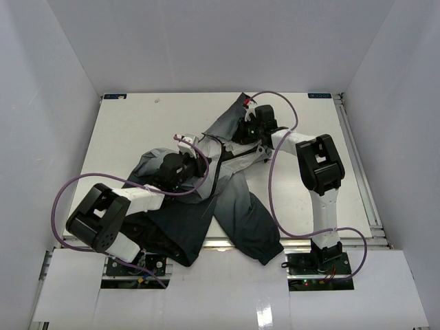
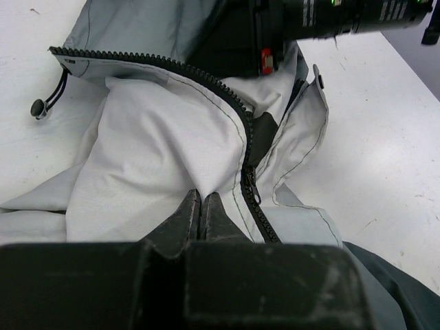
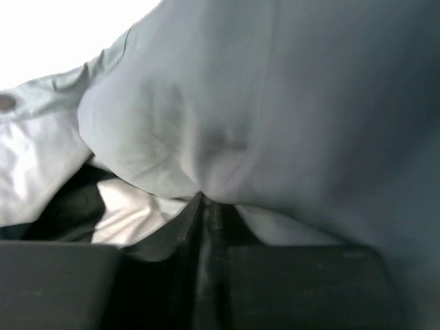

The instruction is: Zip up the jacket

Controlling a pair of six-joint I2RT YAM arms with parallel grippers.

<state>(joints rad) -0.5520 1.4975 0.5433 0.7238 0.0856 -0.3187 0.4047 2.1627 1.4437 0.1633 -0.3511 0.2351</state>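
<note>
The jacket (image 1: 234,206) lies crumpled across the middle of the table, dark outside with lighter grey inner panels. In the left wrist view its black zipper teeth (image 2: 172,65) curve from upper left down to the slider (image 2: 251,187), with the two sides apart above it. My left gripper (image 2: 201,196) is shut on a fold of the pale grey jacket lining (image 2: 158,144), just left of the slider. My right gripper (image 3: 206,199) is shut on grey jacket fabric (image 3: 275,103) near the collar end; in the top view it sits at the far middle of the table (image 1: 249,130).
A drawcord with a toggle (image 2: 39,107) lies on the white table (image 2: 385,137) left of the hem. The right arm's wrist (image 2: 330,17) hangs close above the jacket. White walls enclose the table on three sides.
</note>
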